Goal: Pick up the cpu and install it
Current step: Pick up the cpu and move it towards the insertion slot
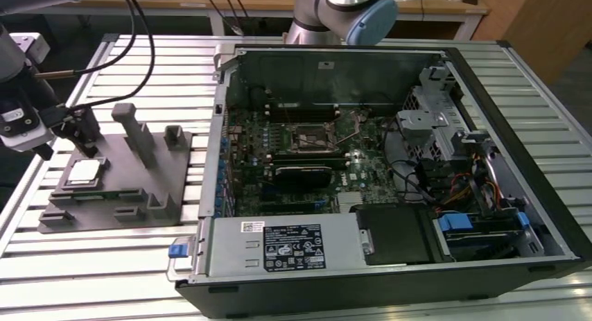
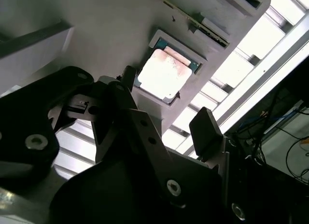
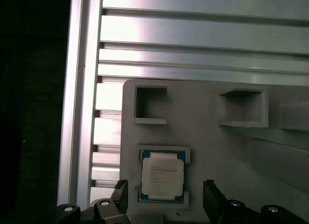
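Observation:
The cpu (image 1: 85, 172) is a small square chip with a silvery top. It lies flat in a recess of the grey plastic tray (image 1: 138, 189) at the exterior view's left. My gripper (image 1: 66, 146) hangs just over it, open, touching nothing. In both wrist views the two black fingers stand apart on either side of the cpu (image 2: 164, 72) (image 3: 162, 178), with the gripper (image 2: 166, 105) (image 3: 165, 197) centred near the chip's edge. The black socket frame (image 1: 310, 135) with its thin lever sits in the middle of the motherboard inside the open computer case (image 1: 518, 127).
Upright posts (image 1: 138, 134) rise from the tray beside the gripper. Cables (image 1: 129, 37) run from the arm across the slatted metal table (image 1: 93, 265). The case holds a power supply (image 1: 287, 245) at the front and a drive cage (image 1: 434, 127) toward the exterior view's right.

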Controlling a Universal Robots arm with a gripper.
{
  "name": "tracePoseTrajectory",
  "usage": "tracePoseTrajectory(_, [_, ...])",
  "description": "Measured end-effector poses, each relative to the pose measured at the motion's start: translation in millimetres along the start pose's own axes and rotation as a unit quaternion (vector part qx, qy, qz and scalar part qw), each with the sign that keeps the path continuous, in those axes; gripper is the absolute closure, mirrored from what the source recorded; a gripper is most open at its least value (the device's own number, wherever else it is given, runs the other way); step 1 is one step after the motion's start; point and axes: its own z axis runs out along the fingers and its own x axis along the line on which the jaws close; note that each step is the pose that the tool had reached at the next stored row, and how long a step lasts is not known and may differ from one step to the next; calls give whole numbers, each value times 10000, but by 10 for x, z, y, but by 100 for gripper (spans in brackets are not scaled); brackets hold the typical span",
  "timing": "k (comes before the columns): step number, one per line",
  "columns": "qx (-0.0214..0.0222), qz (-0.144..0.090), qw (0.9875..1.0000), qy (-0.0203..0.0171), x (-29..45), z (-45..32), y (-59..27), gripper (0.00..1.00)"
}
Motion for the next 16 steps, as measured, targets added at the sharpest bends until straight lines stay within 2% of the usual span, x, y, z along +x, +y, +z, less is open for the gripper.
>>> tracePoseTrajectory(9, [1, 38, 10000, -12, 2, 100, -5, 28])
tracePoseTrajectory(16, [9, 198, 9998, -17, 2, 170, -9, 28])
